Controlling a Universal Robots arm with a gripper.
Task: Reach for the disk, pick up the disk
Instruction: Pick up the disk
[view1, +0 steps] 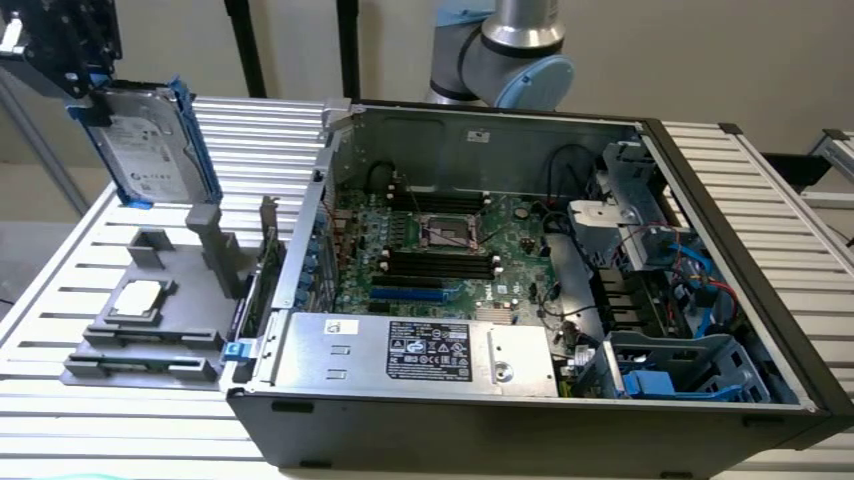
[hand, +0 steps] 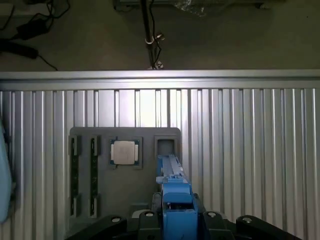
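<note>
The disk (view1: 147, 145), a silver-grey hard drive with a white label and bright blue rails, hangs upright in the air at the exterior view's upper left. It is above the grey fixture (view1: 200, 335) and clear of it. My gripper (view1: 88, 92) is shut on its upper end. In the wrist view the disk (hand: 172, 187) shows edge-on as a blue rail running out from between the fingers of my gripper (hand: 176, 220), with the fixture (hand: 100, 190) below it.
A small square silver chip (view1: 138, 298) (hand: 124, 151) lies in a pocket of the fixture. The open computer case (view1: 534, 425) with a silver power supply box (view1: 414, 350) stands on the slatted metal table (view1: 80, 430) to the exterior view's right.
</note>
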